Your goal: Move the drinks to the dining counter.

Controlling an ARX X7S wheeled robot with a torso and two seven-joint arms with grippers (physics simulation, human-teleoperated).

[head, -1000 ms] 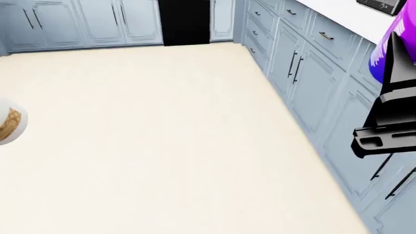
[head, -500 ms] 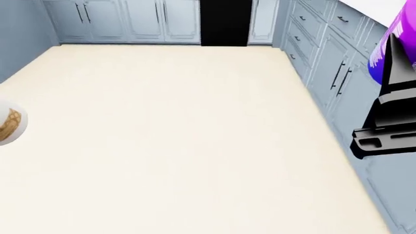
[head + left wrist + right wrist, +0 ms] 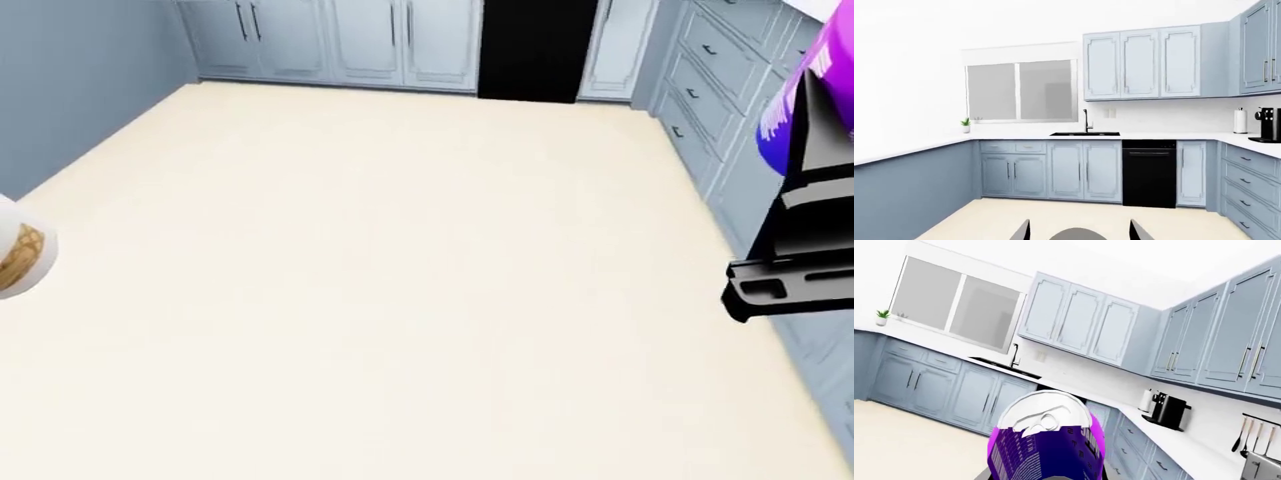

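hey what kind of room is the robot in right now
A home kitchen, by the look of it: blue-grey panelled cabinets line the walls, a black sink with a tall tap sits under the window, and a black coffee machine stands on the white worktop.

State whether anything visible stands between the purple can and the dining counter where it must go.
Nothing visible does: the dining counter is likely the long white-topped one at the left. The purple can is carried by the right gripper over bare cream floor, with only blue-grey cabinets alongside; no obstacle shows on the floor ahead.
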